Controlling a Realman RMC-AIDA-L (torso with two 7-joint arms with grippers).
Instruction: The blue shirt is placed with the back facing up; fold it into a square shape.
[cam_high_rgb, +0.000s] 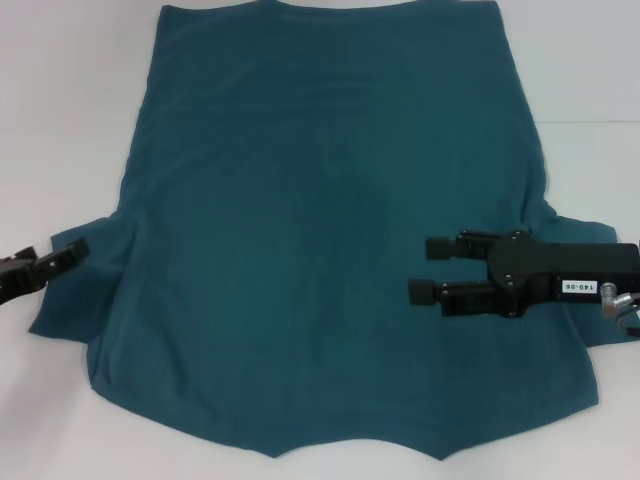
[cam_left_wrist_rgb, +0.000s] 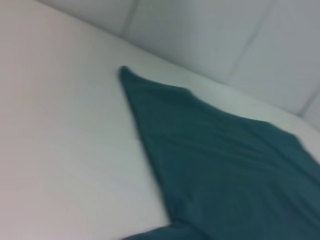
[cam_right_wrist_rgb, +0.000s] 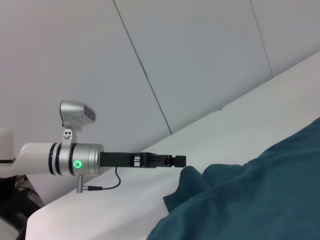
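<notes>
While the blue shirt lies flat on the counter, the right gripper hovers over it, jaws released — the left gripper reaches the left sleeve for folding, jaws open.

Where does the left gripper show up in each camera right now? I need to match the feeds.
Head view: left gripper at the picture's left edge, at the blue shirt's sleeve.
Left wrist view: not in it; only the shirt on the white table.
Right wrist view: it reaches in side-on, at the flat sleeve.
Shared landmark: the shirt.
</notes>
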